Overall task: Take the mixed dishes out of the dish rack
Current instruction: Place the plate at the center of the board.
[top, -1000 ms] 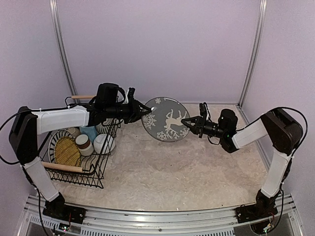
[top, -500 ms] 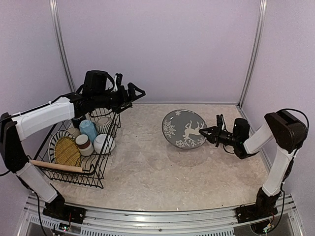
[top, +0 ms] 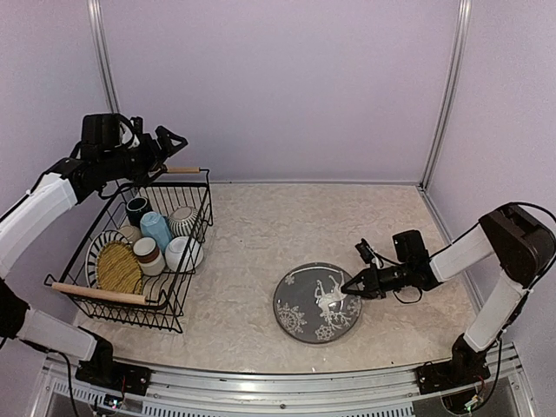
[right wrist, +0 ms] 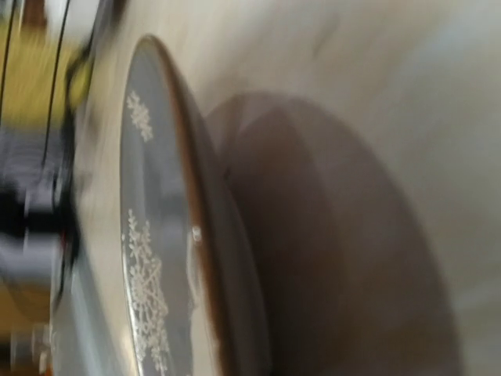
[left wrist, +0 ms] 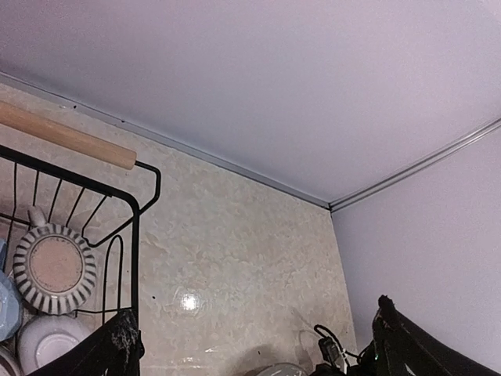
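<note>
Placing step: the right gripper grips the grey reindeer plate by its rim, low over the table; next, release. The left gripper hovers spread above the rack.

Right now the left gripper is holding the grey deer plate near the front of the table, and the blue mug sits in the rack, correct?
Wrong arm: the right gripper holds the grey deer plate near the front of the table, as the top view shows. The blue mug does sit in the rack.
</note>
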